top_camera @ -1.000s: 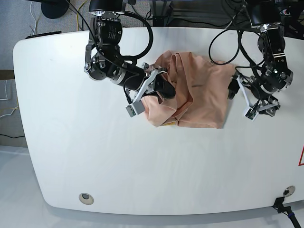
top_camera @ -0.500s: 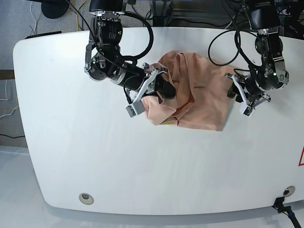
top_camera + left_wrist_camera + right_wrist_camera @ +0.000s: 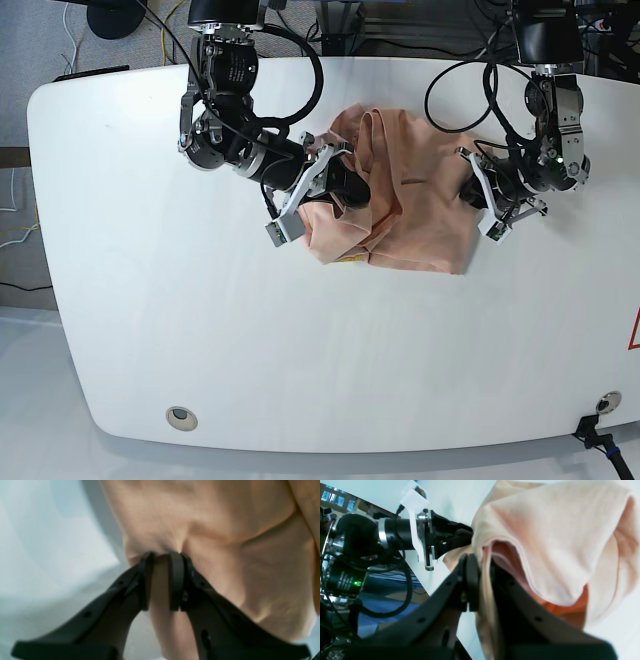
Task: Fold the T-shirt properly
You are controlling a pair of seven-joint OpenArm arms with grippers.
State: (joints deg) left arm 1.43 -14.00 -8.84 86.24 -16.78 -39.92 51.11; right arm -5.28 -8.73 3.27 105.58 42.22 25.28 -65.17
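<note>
1. T-shirt (image 3: 400, 200): one peach-pink garment, lying crumpled on the white table (image 3: 200, 340) in the upper middle of the base view, between the two arms. A sliver of yellow print shows at its near lower edge.

2. Left gripper (image 3: 161, 557): its jaws are nearly closed, with a fold of the shirt's edge pinched between the two black fingers (image 3: 176, 580); cloth fills the narrow gap and bunches into creases just past the tips. In the base view this gripper (image 3: 472, 195) meets the shirt's right-hand edge.

3. Right gripper (image 3: 481, 562): its jaws are drawn close together on a thin layer of the shirt's hem, which runs down between them, while a larger lobe of cloth drapes beside them. In the base view it (image 3: 350, 185) is buried in the shirt's raised left side.

4. Count: one shirt, two grippers, each gripping the shirt.

5. Pose: the left arm (image 3: 548, 100) comes down from the top right, wrist bent inward toward the shirt. The right arm (image 3: 225, 110) reaches from the top left, forearm angled down and across to the cloth.
</note>
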